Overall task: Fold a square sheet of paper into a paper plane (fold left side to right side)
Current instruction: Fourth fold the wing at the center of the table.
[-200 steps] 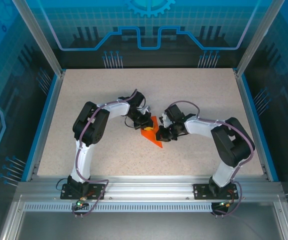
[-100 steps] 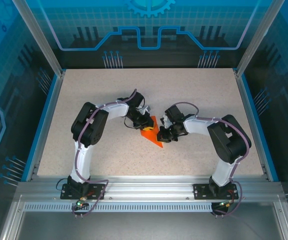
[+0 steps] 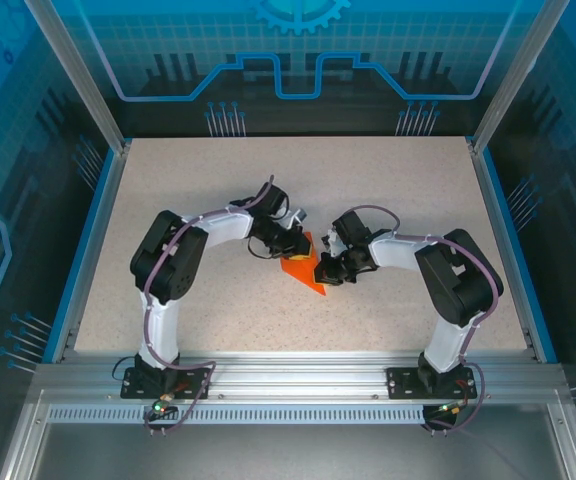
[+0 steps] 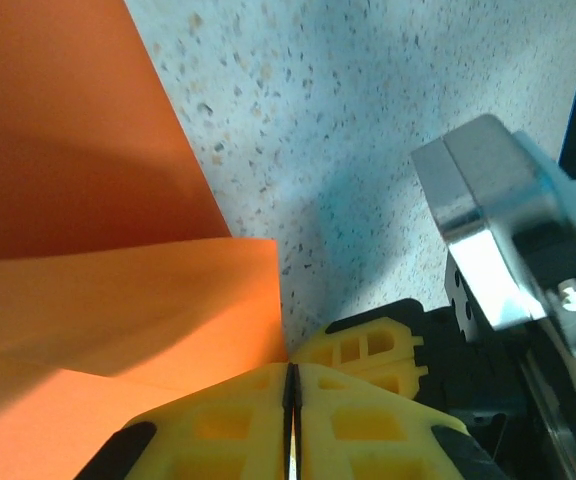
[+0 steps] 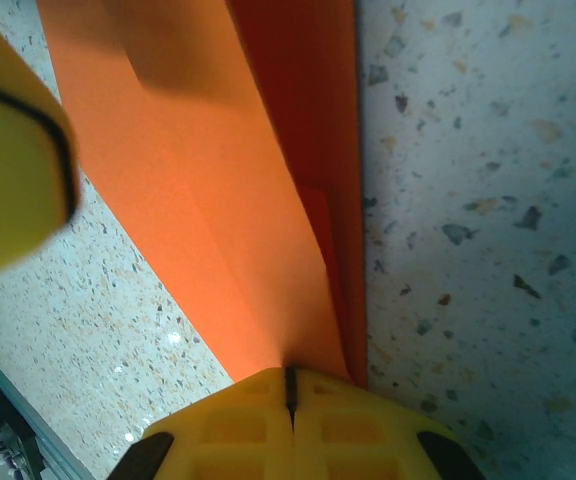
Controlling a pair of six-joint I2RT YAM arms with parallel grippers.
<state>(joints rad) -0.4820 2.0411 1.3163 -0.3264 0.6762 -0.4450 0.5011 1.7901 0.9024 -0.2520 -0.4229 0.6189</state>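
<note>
The orange paper sheet (image 3: pixel 305 270), already partly folded into a narrow wedge, lies on the counter (image 3: pixel 218 190) between the two tools, touching both.

It looks thin and very light. It should bend at a touch, skate on the speckled surface if pushed, and keep any crease pressed into it, including a wrong one. It is best taken at an edge or corner, pinched shallowly, with the rest pinned flat so the fold line does not wander.

The right tool (image 5: pixel 290 385) has its yellow fingers together. A raised crease of the sheet runs straight back into the seam between them, so it appears clamped on that fold, with the paper stretching away ahead of its tips.

The left tool (image 4: pixel 290 385) also has its fingers together, with a hairline slit between them. A folded flap lies just ahead and to the left of its tips, its corner reaching them. I cannot tell whether any paper is caught in the slit.
</note>
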